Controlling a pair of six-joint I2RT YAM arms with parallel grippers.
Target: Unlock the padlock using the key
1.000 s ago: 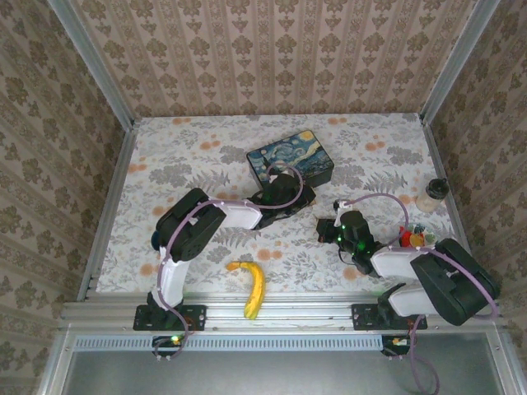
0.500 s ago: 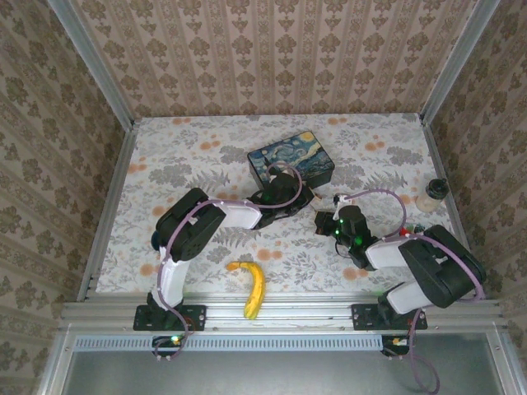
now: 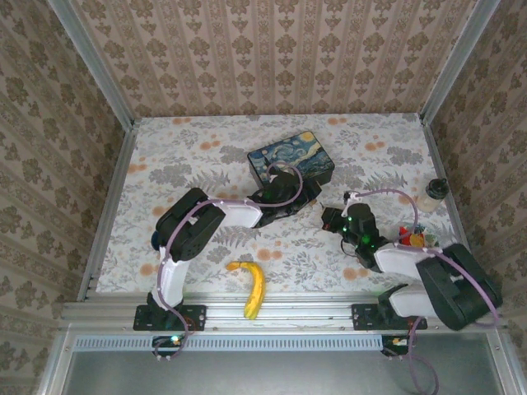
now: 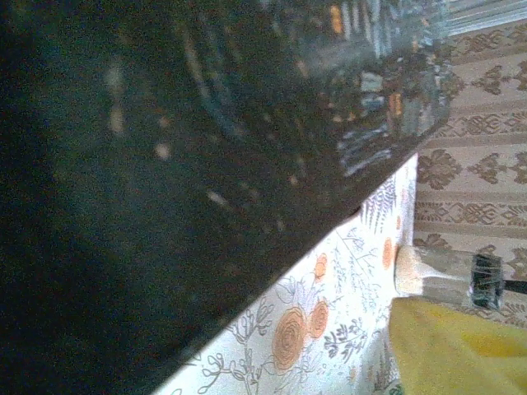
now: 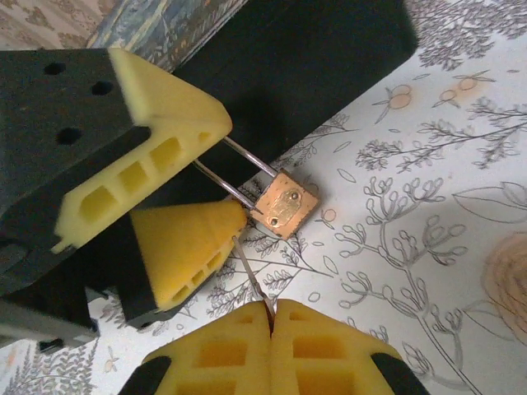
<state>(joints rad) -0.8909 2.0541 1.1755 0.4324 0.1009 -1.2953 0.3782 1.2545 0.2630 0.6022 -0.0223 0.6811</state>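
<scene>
Floral cloth covers the table (image 3: 165,164), with patterned wallpaper on three sides. From above you see your left arm (image 3: 230,212) reaching toward mid-table and your right arm (image 3: 403,259) angled in to meet it. Both ends come close together just in front of the tin (image 3: 291,163). A banana (image 3: 254,290) lies near the front edge, well apart from them, and a bottle (image 3: 432,194) stands at the right edge.

In the right wrist view, your left claw (image 5: 233,173) is open around the padlock's shackle. The two thin silvery legs run in between the yellow fingers (image 5: 156,140), and the brass body sticks out past the tips over the cloth. Your right claw (image 5: 272,317) is pressed together on the key (image 5: 251,271), a thin silvery sliver. Its tip sits just beside the padlock's lower corner, and you cannot tell whether it touches
</scene>
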